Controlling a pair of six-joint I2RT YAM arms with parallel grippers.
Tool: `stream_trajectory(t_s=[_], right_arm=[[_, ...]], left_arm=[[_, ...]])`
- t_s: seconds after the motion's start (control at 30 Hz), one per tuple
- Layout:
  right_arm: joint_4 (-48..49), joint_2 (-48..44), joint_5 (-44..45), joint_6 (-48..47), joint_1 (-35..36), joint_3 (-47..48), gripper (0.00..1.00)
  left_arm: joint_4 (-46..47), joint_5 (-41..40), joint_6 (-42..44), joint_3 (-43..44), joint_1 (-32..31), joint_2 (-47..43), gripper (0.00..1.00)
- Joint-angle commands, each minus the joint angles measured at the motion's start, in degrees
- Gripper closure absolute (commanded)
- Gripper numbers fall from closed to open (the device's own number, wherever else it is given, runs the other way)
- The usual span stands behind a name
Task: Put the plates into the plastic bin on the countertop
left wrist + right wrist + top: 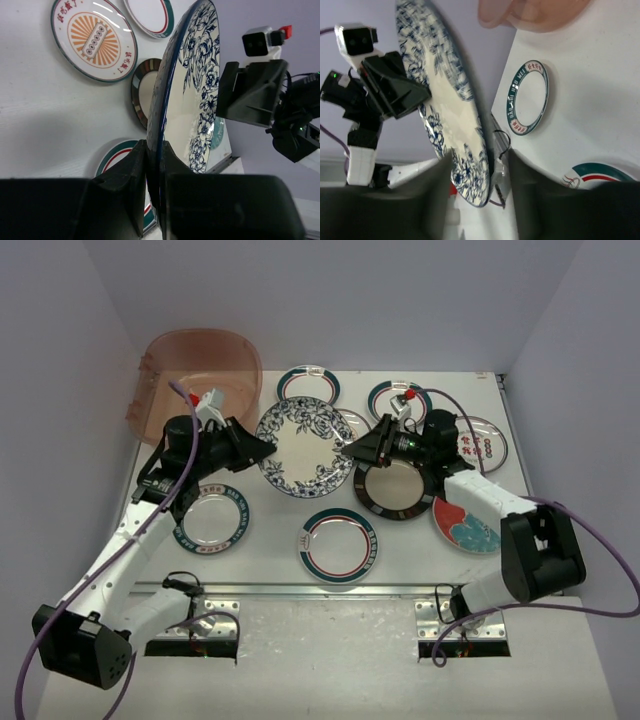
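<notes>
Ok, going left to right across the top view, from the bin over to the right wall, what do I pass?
plastic bin → left tool → blue floral plate, clamped at its rim by the left tool → right tool → red-character plate

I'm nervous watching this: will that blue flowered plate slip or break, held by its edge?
Probably stiff: the blue floral plate shows no sag though the left gripper pinches only its rim. Its glossy glaze likely makes it slippery. It looks ceramic, so a drop could chip it.
</notes>
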Motion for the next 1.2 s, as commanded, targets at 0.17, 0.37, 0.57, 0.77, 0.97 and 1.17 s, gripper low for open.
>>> stream_trajectory(t_s=[0.17, 0.37, 0.57, 0.77, 0.97, 1.17], right_arm=[[-12.0, -6.1, 0.7, -5.5, -9.5, 0.4, 0.01], [-30.1, -13.6, 10.1, -19.2, -10.7, 0.0, 0.01], [-38.5, -20.6, 14.2, -24.4, -11.7, -2.3, 0.01], [-45.3, -25.4, 16.9, -28.1, -12.5, -2.1, 0.01], [-48.5, -28.1, 18.9, -30.0, -12.5, -1.4, 0.01], [-51.4, -26.7, 20.9, -32.6, -12.5, -1.3, 0.01]], left_arm=[[4.9, -8.2, -9.9, 15.6, 13.0, 4.9, 1.00], [-0.2, -18.9, -12.8, 26.2, 25.0, 15.3, 1.00], [-3.8, -19.6, -8.8, 40.4, 30.0, 34.5, 1.00], [-5.1, -16.2, -7.9, 52.6, 30.4, 49.8, 1.00], [-8.1, -15.0, -8.5, 59.8, 29.2, 61.3, 1.00], [-10.5, -18.3, -8.0, 62.5, 27.0, 67.3, 0.67]])
